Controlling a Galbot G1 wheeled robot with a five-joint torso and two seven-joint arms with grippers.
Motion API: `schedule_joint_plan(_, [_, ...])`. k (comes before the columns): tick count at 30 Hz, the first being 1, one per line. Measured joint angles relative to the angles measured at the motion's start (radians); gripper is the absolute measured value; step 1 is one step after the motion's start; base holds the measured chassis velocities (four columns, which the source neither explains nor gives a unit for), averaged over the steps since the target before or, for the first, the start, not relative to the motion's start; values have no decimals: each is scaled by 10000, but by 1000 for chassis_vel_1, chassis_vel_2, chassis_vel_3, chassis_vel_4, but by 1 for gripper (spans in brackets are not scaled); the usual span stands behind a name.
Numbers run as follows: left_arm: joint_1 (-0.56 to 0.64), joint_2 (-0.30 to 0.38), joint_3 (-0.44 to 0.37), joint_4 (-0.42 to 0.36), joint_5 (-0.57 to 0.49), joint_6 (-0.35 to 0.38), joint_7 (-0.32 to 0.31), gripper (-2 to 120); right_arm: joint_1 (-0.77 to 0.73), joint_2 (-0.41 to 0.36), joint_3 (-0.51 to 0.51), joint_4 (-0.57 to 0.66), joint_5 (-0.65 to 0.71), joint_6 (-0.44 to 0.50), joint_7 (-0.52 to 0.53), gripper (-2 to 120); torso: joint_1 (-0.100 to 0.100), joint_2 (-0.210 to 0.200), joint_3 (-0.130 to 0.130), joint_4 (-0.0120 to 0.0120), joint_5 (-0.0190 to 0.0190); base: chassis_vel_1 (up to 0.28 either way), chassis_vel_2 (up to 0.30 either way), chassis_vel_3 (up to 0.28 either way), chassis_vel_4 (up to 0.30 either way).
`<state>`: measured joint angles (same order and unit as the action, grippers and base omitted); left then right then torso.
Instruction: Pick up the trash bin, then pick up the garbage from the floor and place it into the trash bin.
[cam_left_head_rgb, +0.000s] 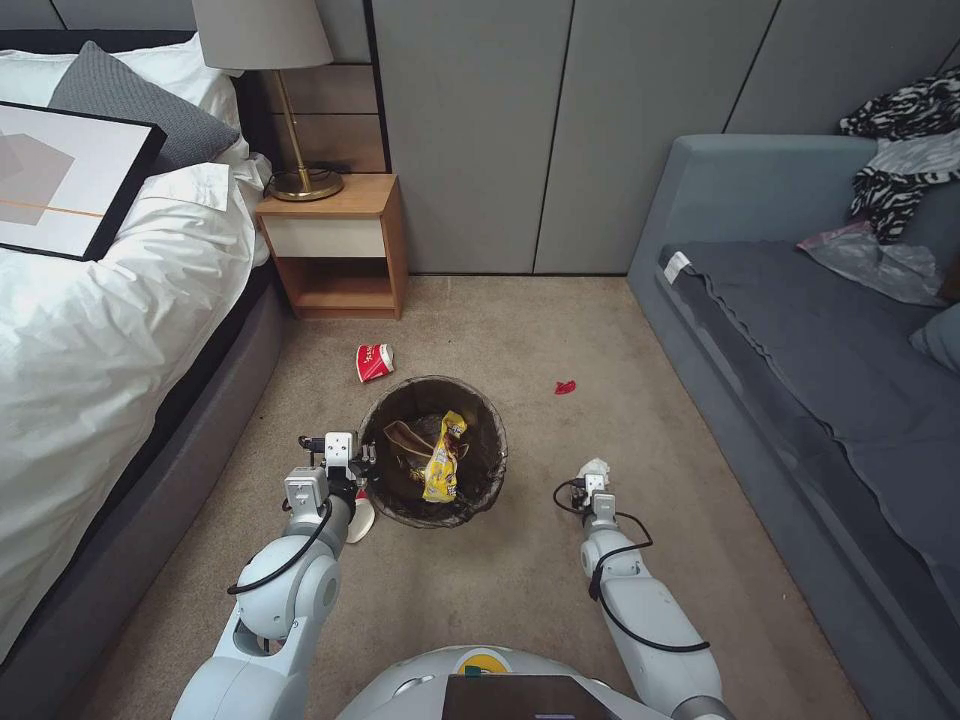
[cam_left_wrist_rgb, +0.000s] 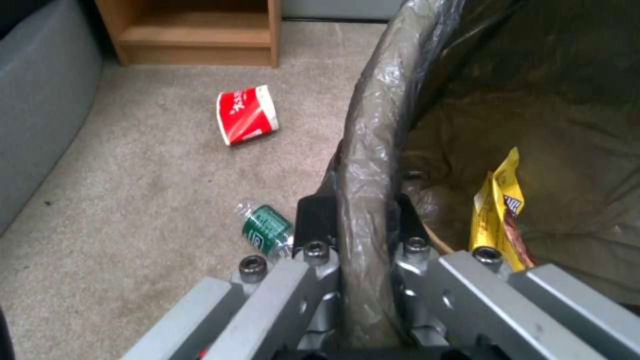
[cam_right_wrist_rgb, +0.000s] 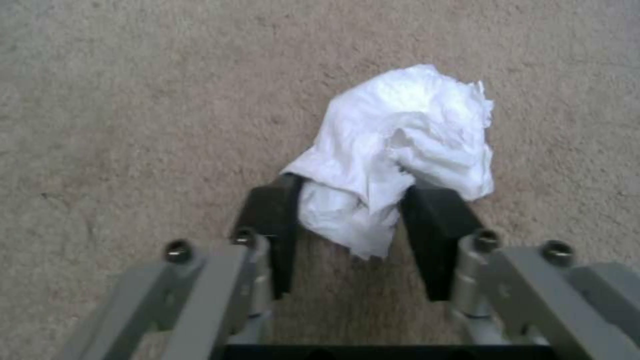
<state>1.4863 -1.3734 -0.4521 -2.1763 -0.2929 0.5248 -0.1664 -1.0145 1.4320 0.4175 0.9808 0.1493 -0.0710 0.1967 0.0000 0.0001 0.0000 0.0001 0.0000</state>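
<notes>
A: How is the bin (cam_left_head_rgb: 433, 452) held?

B: Its bagged rim is pinched by the left gripper (cam_left_wrist_rgb: 357, 220), 1 jaw inside and 1 outside, so the mouth is kept open beside the left arm.

A: And the tissue (cam_right_wrist_rgb: 400, 150)?

B: It is between the right gripper (cam_right_wrist_rgb: 357, 220) jaws on the carpet. Farther off, 1 red cup (cam_left_head_rgb: 375, 362) is left near the nightstand (cam_left_head_rgb: 335, 240).

- The crushed red paper cup with a white inside (cam_left_wrist_rgb: 247, 114), lying on the beige carpet, bears white lettering along its side; the characters cannot be made out.
- The clear plastic bottle (cam_left_wrist_rgb: 267, 231) carries a green label with pale print, too blurred to read.
- The yellow snack wrapper (cam_left_wrist_rgb: 499, 210) in the bin shows a dark brown patch with light marks, illegible.
</notes>
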Motion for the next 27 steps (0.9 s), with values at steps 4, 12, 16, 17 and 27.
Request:
schedule_joint_plan(4, [15,1,0,-10,18,0,5,3,25,-7,4,-24,-20,106,-30,19,0,0,0,-3,-3,0,0,0,0])
schedule_joint_plan(12, [0,4,8,-19,25,0,7,3,31,-14,52,-90,-73,280,-59,0,0,0,0,-3,-1,0,0,0,0])
schedule_joint_plan(16, [-5,9,10,-20,27,0,8,3,26,-23,69,-90,-86,321,-70,0,0,0,0,-2,-1,0,0,0,0])
schedule_joint_plan(17, [-6,10,10,-20,27,0,9,3,26,-24,74,-89,-89,343,-70,0,0,0,0,-1,0,0,0,0,0])
schedule_joint_plan(27, [-4,16,-3,-9,28,0,16,3,-433,-75,-18,1137,-182,1236,-81,0,0,0,0,-2,1,0,0,0,0])
